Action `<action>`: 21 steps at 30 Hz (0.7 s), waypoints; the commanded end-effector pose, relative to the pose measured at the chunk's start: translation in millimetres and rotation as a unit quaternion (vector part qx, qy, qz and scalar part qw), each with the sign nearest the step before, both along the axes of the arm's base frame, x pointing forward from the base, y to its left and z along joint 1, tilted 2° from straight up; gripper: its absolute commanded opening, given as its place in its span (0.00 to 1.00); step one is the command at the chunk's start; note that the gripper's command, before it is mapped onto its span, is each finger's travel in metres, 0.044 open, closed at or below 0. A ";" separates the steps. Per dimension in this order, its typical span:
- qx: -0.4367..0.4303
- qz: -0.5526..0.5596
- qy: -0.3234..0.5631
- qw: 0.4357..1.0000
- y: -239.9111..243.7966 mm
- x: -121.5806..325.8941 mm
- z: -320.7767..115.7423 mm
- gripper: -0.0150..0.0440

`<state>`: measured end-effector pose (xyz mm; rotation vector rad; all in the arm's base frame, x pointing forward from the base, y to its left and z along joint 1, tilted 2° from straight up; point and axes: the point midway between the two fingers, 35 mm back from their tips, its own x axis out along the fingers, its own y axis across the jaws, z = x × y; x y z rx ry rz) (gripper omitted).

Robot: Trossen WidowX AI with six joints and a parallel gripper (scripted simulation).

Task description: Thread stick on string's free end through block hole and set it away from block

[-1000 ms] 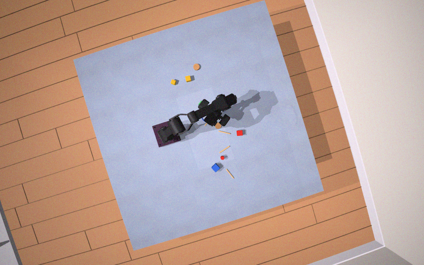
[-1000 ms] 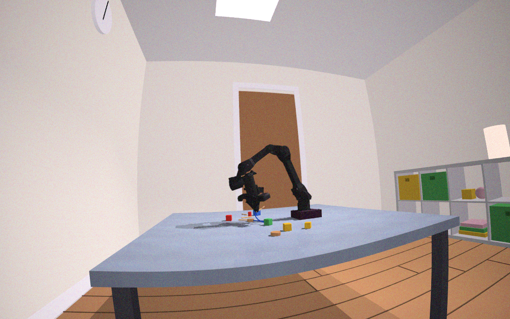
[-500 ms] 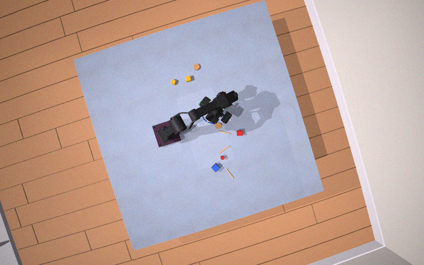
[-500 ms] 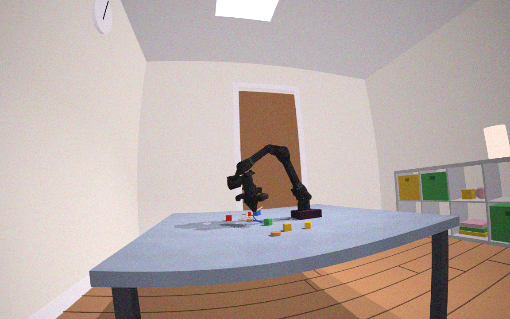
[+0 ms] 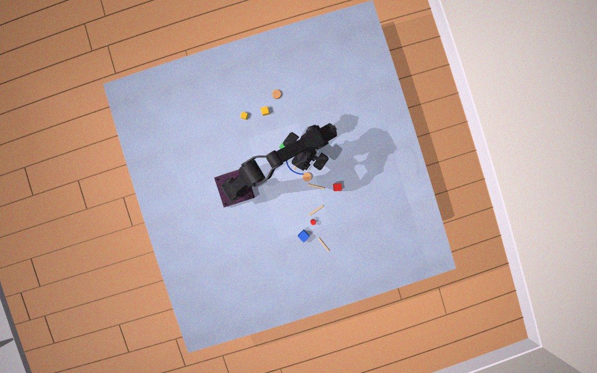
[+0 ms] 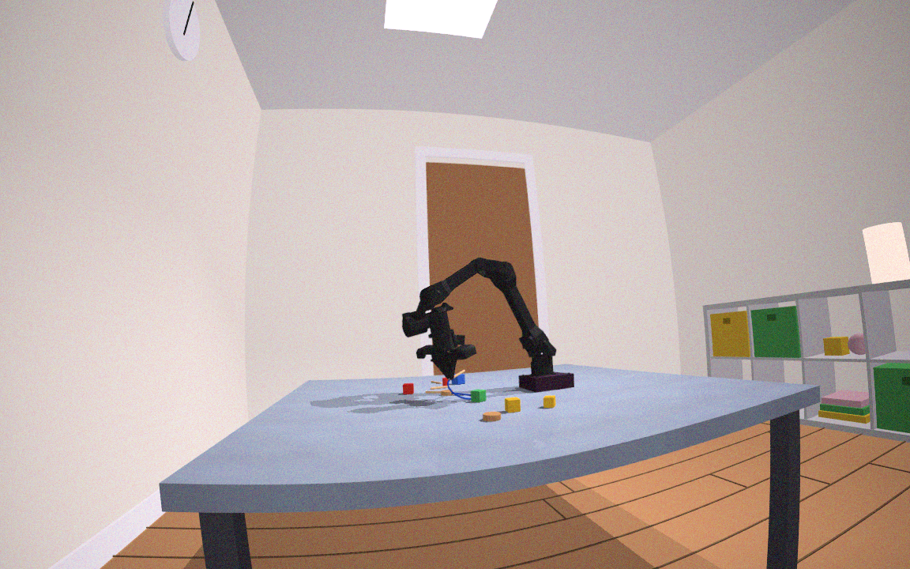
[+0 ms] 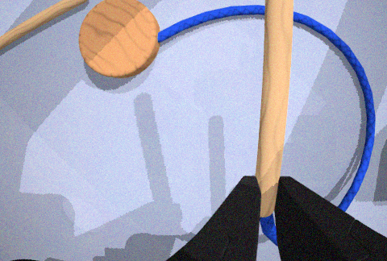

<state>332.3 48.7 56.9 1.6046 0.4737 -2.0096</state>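
One black robot arm (image 5: 291, 151) (image 6: 523, 311) reaches over a blue-grey table (image 5: 175, 231) (image 6: 486, 453) from its dark base (image 5: 219, 197) (image 6: 562, 382), its single gripper (image 5: 301, 159) (image 6: 449, 378) (image 7: 264, 189) pointing down. Its two fingers stand nearly together, a narrow gap between them, gripping one thin wooden stick (image 5: 295, 168) (image 6: 459, 372) (image 7: 277, 72) close to its string end. The stick is raised above the tabletop and crosses over the blue string (image 5: 294, 170) (image 6: 458, 393) (image 7: 368, 120) in the wrist view. That one string curves round to a round wooden button (image 5: 307, 176) (image 6: 445, 393) (image 7: 119, 37) lying on the table.

Three loose sticks lie apart from one another: one (image 5: 316, 186) (image 7: 44, 17) near the button, a second (image 5: 316, 210) near a small red piece (image 5: 312, 221), and a third (image 5: 324, 244) near the lone blue block (image 5: 303, 235) (image 6: 459, 379). One red block (image 5: 337, 186) (image 6: 407, 389) and one green block (image 5: 282, 145) (image 6: 478, 395) share the table with two yellow blocks, a larger-looking one (image 5: 265, 111) (image 6: 512, 405) and its neighbor (image 5: 244, 115) (image 6: 549, 401). A second wooden disc (image 5: 276, 93) (image 6: 491, 416) lies near the yellow pair. Which block has the hole cannot be told from these views.
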 end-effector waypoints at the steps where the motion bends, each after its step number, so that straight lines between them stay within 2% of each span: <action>1: 0.005 -0.001 -0.007 1.000 6.3 5.9 0.2 0.25; 21: 0.016 -0.002 -0.026 1.000 24.1 23.8 0.6 0.25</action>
